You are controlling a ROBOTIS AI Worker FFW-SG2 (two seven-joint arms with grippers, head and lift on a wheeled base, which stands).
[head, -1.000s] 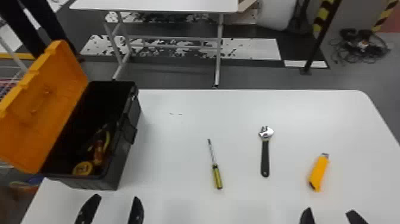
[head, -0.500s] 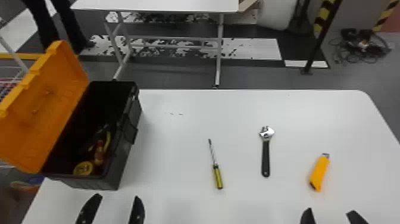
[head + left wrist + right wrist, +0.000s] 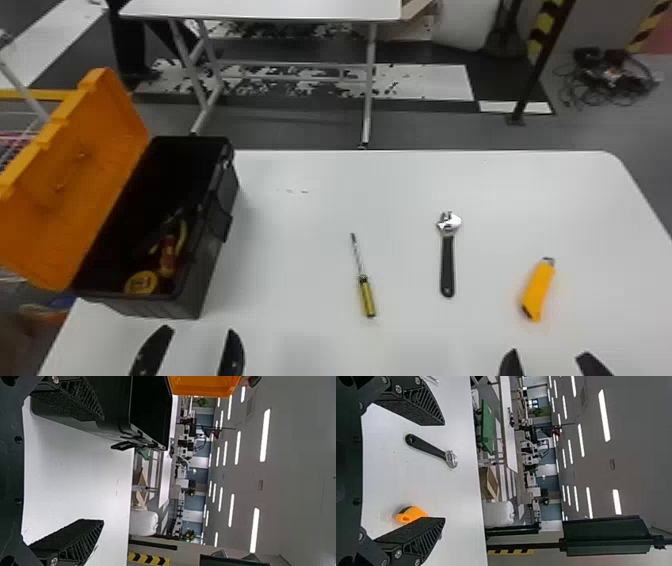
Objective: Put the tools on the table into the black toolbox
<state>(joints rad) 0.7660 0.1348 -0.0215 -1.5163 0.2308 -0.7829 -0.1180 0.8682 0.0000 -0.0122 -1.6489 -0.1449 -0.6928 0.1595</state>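
Observation:
My left gripper (image 3: 192, 352) stands open at the table's near edge, just in front of the black toolbox (image 3: 200, 295); in the left wrist view the gripper (image 3: 85, 479) has nothing between its fingers. Inside the toolbox lie a red-handled tool (image 3: 168, 255) and a round yellow item (image 3: 141, 283). A yellow-handled screwdriver (image 3: 366, 297), an adjustable wrench (image 3: 447, 260) and an orange cutter (image 3: 539, 290) lie apart on the table. Nearer than the cutter, my right gripper (image 3: 550, 362) is open. In the right wrist view, the wrench (image 3: 429, 448) and cutter (image 3: 411, 514) lie beyond the gripper (image 3: 443, 471).
The toolbox's orange lid (image 3: 85, 175) leans open to the left. The white table (image 3: 320, 220) carries the box at its left side. Behind it stand a second white table (image 3: 270, 9) and a dark post (image 3: 542, 65). Cables (image 3: 610, 75) lie on the floor.
Both arms and the tools have kept their places. In the background, a person's legs have shifted to the right.

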